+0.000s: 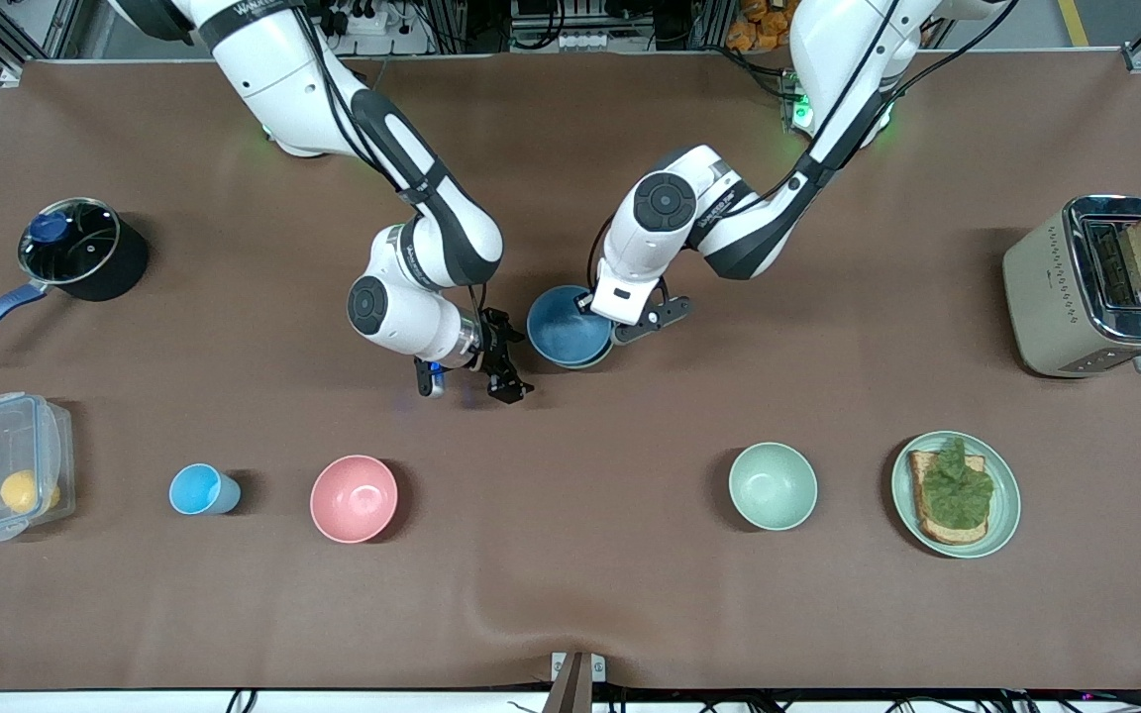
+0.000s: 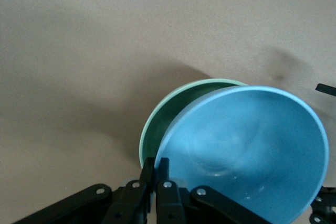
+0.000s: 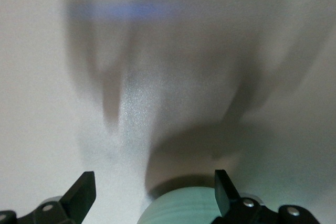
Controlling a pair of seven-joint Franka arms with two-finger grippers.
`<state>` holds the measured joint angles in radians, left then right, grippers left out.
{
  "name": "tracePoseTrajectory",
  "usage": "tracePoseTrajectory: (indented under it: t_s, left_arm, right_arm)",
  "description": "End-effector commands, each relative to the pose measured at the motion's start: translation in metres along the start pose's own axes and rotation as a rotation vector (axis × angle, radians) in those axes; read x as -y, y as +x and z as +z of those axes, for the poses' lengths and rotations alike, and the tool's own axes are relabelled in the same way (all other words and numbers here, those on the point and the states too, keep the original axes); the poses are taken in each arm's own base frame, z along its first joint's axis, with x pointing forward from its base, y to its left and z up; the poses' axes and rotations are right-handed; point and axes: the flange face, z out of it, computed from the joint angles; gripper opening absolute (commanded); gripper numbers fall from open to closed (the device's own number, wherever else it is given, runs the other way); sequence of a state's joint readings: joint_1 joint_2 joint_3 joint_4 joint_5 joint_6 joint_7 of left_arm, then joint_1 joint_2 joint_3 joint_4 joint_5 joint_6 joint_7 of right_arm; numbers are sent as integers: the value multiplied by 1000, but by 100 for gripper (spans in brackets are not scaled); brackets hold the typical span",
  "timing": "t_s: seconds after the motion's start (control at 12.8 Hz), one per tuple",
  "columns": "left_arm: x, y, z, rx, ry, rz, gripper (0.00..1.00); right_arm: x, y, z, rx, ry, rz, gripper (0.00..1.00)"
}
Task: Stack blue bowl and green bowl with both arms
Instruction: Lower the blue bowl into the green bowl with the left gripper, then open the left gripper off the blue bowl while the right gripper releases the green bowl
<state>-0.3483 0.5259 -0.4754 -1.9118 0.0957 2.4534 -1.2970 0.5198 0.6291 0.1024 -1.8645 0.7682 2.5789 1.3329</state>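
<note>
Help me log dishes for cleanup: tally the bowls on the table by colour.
Blue bowl: 1, in the left pincer
Green bowl, under the blue: 1
Mint-green bowl: 1
Pink bowl: 1
Total: 4

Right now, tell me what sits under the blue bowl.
The green bowl sits under the blue bowl, which the left claw pinches by its rim. Most of the green bowl is covered.

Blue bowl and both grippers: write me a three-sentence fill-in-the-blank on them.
1. The blue bowl sits tilted in the ____ bowl.
2. The left gripper is shut on the blue bowl's ____.
3. The right gripper has its fingers ____.

Missing words: green; rim; open
</note>
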Motion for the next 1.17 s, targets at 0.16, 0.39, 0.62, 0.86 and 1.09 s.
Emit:
tracePoseTrajectory:
  t_s: [0.16, 0.39, 0.62, 0.86, 1.09]
  left_arm:
    - [-3, 3, 8, -17, -1, -10, 0]
    - [-2, 6, 10, -14, 0, -19, 86]
    - [-3, 6, 6, -20, -5, -34, 100]
    - [-9, 12, -46, -75, -53, -77, 100]
    - [6, 37, -134, -182, -63, -100, 100]
  right_arm:
    - [3, -2, 1, 18, 5, 8, 100]
    - [3, -1, 1, 18, 6, 2, 100]
    - [3, 0, 1, 18, 3, -1, 100]
    - [5, 10, -13, 44, -55, -75, 100]
    - [7, 29, -50, 51, -118, -113, 100]
